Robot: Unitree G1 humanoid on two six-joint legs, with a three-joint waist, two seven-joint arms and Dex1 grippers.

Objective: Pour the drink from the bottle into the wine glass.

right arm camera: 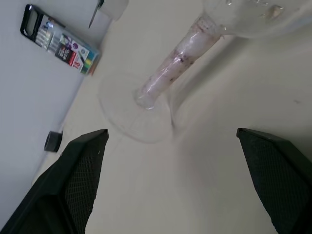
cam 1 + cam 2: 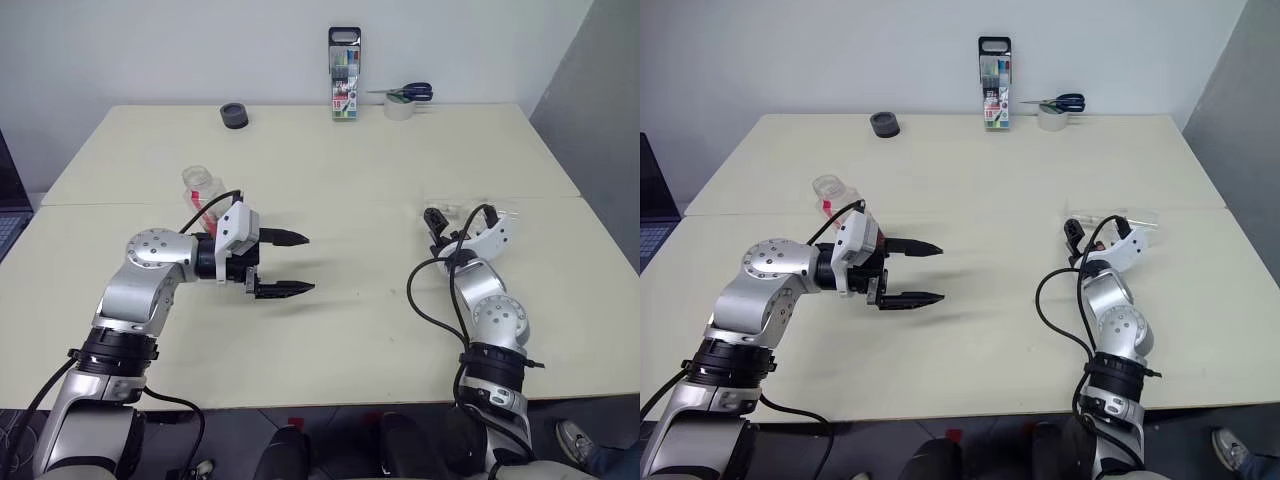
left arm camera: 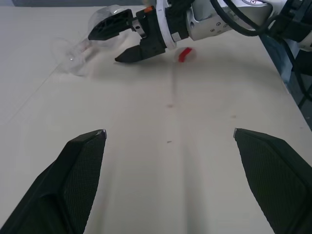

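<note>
The wine glass (image 2: pixel 478 211) lies on its side at the right of the table, with pinkish traces in its stem (image 1: pixel 170 66). My right gripper (image 2: pixel 448 224) is open just short of it, with the stem and foot ahead between its fingers. A small red cap (image 3: pixel 184 54) lies on the table beside that gripper. The clear bottle (image 2: pixel 203 192) with a red label stands at the left, partly hidden behind my left wrist. I cannot make out any drink in it. In front of the bottle, my left gripper (image 2: pixel 288 263) is open and empty, pointing right over bare table.
A tall marker pack (image 2: pixel 344 75) stands at the table's far edge, with a tape roll and scissors (image 2: pixel 405 101) to its right. A black round object (image 2: pixel 235 116) sits at the far left. The table's right edge is close to the glass.
</note>
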